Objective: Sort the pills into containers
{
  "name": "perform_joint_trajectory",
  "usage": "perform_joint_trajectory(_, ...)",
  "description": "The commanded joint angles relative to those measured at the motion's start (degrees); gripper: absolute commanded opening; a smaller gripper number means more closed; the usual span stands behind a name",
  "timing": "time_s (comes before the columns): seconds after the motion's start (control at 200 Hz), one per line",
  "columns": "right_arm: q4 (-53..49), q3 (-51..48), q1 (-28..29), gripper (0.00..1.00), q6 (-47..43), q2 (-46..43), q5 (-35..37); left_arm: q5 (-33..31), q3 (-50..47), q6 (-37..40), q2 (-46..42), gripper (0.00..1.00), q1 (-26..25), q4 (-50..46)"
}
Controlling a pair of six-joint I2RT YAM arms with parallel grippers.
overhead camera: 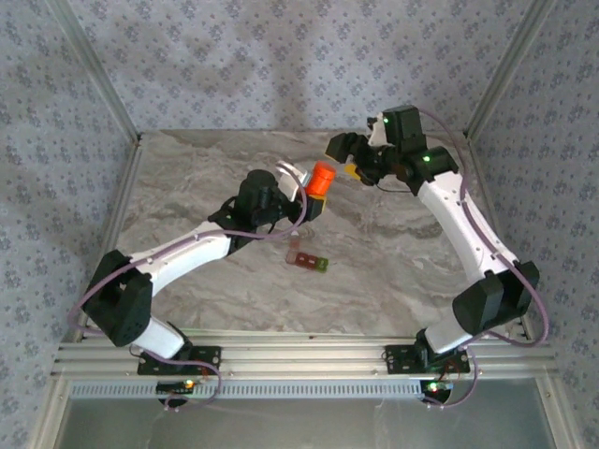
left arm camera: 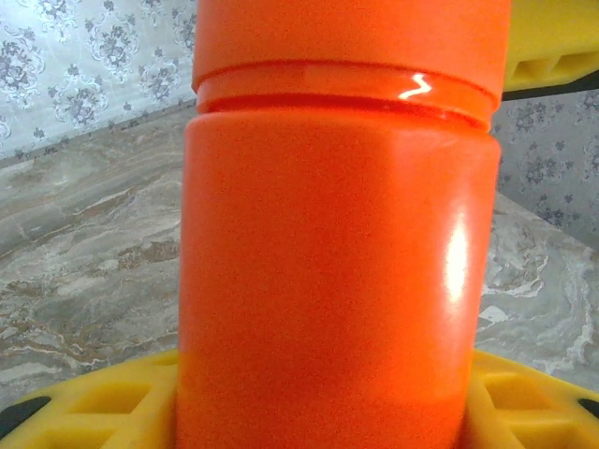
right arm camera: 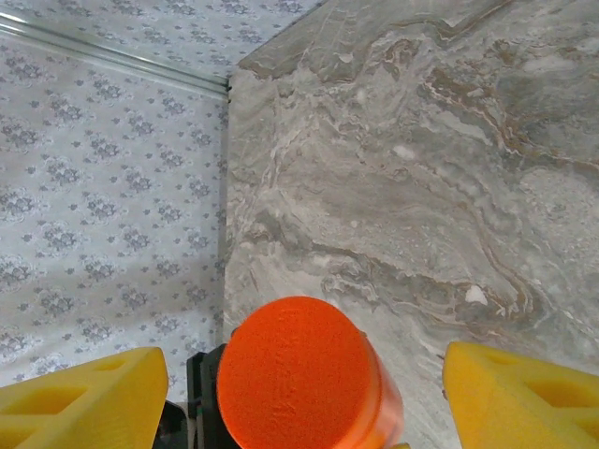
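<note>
My left gripper [overhead camera: 307, 194] is shut on an orange bottle [overhead camera: 321, 178] and holds it above the middle of the marble table. The left wrist view has the bottle [left arm camera: 337, 262] upright between my yellow fingers [left arm camera: 84, 402]. My right gripper [overhead camera: 351, 168] is open at the cap end. In the right wrist view its yellow fingers [right arm camera: 80, 398] stand wide on either side of the orange cap [right arm camera: 295, 369], not touching it. The containers [overhead camera: 307, 260], a small dark red strip with a green end, lie flat on the table in front of the bottle. The pills are hidden.
The marble table [overhead camera: 402, 262] is walled by patterned panels at the back and sides. Its left wall edge [right arm camera: 225, 187] appears in the right wrist view. An aluminium rail [overhead camera: 299, 355] runs along the near edge by the arm bases.
</note>
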Motion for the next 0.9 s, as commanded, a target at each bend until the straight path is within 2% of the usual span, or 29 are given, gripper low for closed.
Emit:
perform_joint_trajectory(0.0,-1.1,2.3,1.1,0.78,-0.8,1.5,1.7,1.5,2.3,0.9,0.6,0.00,0.3,1.1)
perform_joint_trajectory(0.29,-2.1,2.2,3.7,0.72,-2.2,3.0,2.3,2.0,3.5,1.3,1.6,0.00,0.3,1.1)
perform_joint_trajectory(0.405,-2.2,2.1,3.9,0.64,-2.6,3.6,1.8,2.2,3.9,1.4,2.1,0.00,0.5,1.3)
perform_joint_trajectory(0.535,-2.9,1.8,3.9,0.48,-3.6,4.0,0.9,2.6,4.6,1.3,2.5,0.00,0.7,1.3)
perform_joint_trajectory(0.61,-3.1,1.4,3.9,0.43,-4.7,4.2,-0.1,2.8,5.0,1.3,2.8,0.00,0.8,1.3)
perform_joint_trajectory(0.76,-0.8,-1.0,2.4,0.37,-8.6,3.7,-3.7,3.7,5.9,1.0,3.1,0.00,1.4,1.0)
perform_joint_trajectory(0.895,7.7,-5.5,-1.2,0.38,-15.5,1.5,-12.3,5.7,6.6,0.1,3.2,0.00,1.9,1.0)
